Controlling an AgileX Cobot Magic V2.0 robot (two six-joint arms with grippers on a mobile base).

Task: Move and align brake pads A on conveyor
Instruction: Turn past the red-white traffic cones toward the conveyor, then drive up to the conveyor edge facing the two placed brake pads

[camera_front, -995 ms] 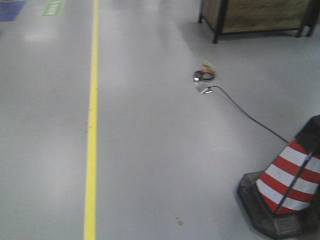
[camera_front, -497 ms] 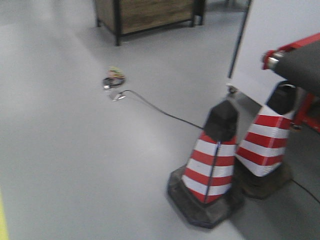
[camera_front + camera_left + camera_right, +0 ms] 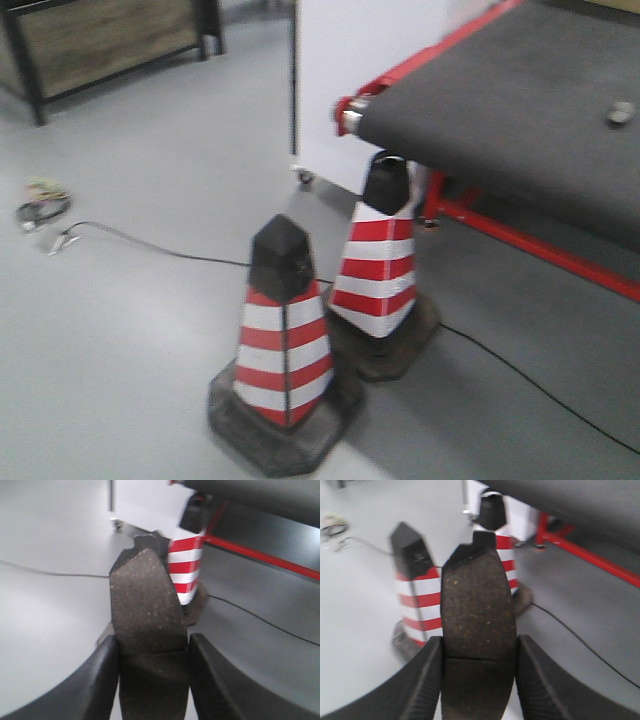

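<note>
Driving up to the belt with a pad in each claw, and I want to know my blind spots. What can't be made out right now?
- Front view: the small grey object on the conveyor is blurred and too small to identify.
- Front view: the conveyor's far end is cut off by the frame edge.
- Left wrist view: the brake pad blocks the middle of the view, so it hides part of the cones.
- Right wrist view: the pad in the right claw hides part of the cones.
</note>
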